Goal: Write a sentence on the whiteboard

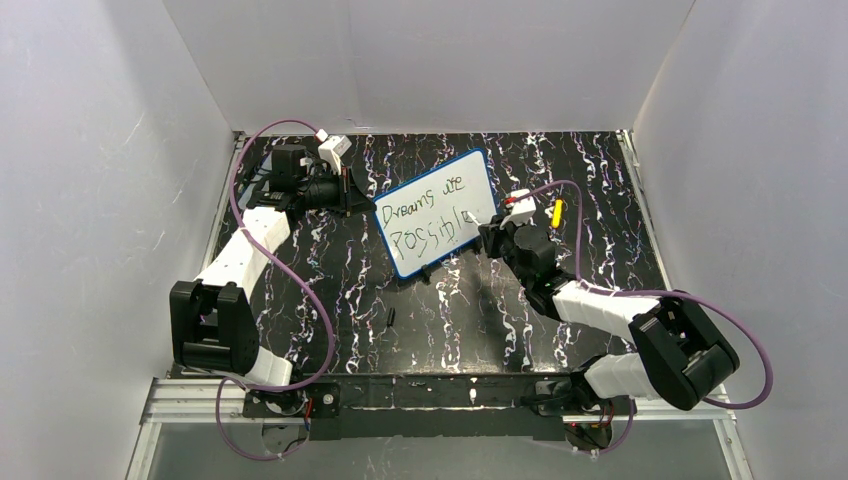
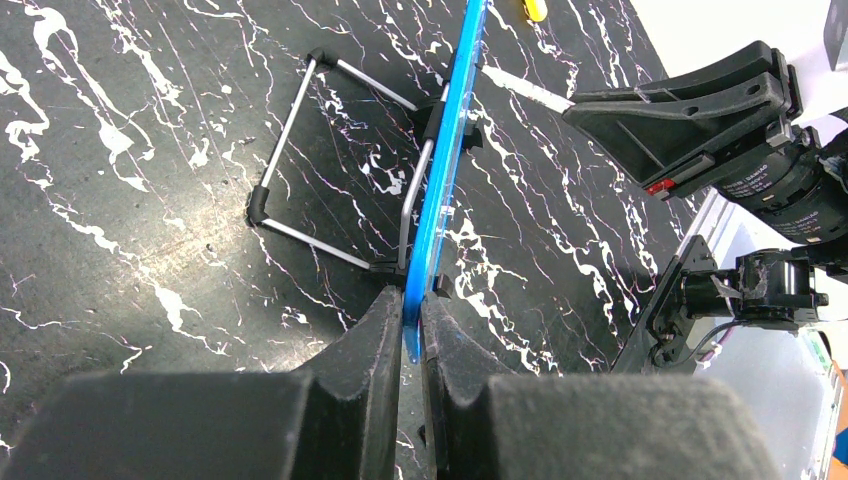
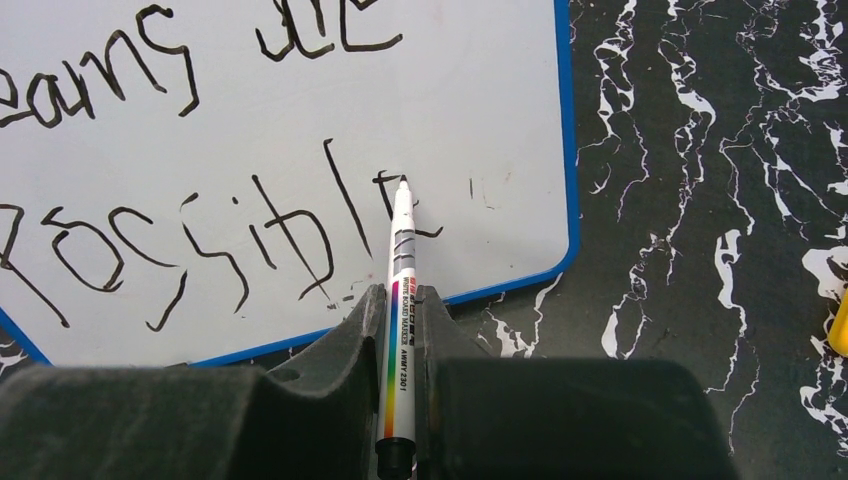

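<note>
The whiteboard [image 1: 438,212], white with a blue rim, stands tilted on the dark marbled table. The sentence [image 1: 428,217] on it reads "Dreams are" above "Possible"; part of it shows in the right wrist view [image 3: 170,235]. My left gripper [image 2: 413,312] is shut on the board's blue edge [image 2: 446,150] at its left side [image 1: 366,205]. My right gripper [image 3: 402,297] is shut on a white whiteboard marker [image 3: 401,300], its tip at the last letter [image 3: 403,186]. In the top view it sits at the board's right edge [image 1: 493,235].
The board's wire stand [image 2: 330,165] rests behind it. A yellow object [image 1: 557,212] lies right of the board, also in the right wrist view [image 3: 838,325]. A small black piece [image 1: 391,319] lies on the table in front. White walls enclose the table.
</note>
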`<state>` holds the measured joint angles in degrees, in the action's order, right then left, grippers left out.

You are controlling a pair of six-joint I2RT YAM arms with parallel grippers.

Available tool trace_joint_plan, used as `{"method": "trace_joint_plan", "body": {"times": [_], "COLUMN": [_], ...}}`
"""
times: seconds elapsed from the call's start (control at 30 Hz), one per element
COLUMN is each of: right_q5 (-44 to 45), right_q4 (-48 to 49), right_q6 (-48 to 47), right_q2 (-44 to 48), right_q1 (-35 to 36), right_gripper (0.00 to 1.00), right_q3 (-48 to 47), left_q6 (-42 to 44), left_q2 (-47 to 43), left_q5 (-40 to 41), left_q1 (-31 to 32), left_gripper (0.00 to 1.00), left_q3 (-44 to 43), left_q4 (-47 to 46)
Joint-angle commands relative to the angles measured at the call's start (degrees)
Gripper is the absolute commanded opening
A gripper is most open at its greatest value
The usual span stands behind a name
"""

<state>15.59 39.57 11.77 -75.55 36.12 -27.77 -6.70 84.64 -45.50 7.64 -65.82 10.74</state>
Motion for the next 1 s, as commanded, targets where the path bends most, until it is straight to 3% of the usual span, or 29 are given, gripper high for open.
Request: {"method": "trace_joint_plan", "body": {"times": [0.0, 0.97], "right_q5": [1.8, 1.7], "right_q4": [2.1, 1.2], "right_q6": [-0.8, 1.2], "right_q2": [-0.2, -1.1], "right_q1": [-0.1, -0.1], "right_gripper": [0.01, 0.01], "right_q3": [-1.5, 1.4], "left_q6": [-0.5, -0.6], "left_q2": [-2.8, -2.8], "left_q5": [-1.9, -2.0], "left_q1": [0.3, 0.3], "left_gripper": [0.00, 0.00], "left_q3": [0.3, 0.2], "left_q4": [0.0, 0.0]}}
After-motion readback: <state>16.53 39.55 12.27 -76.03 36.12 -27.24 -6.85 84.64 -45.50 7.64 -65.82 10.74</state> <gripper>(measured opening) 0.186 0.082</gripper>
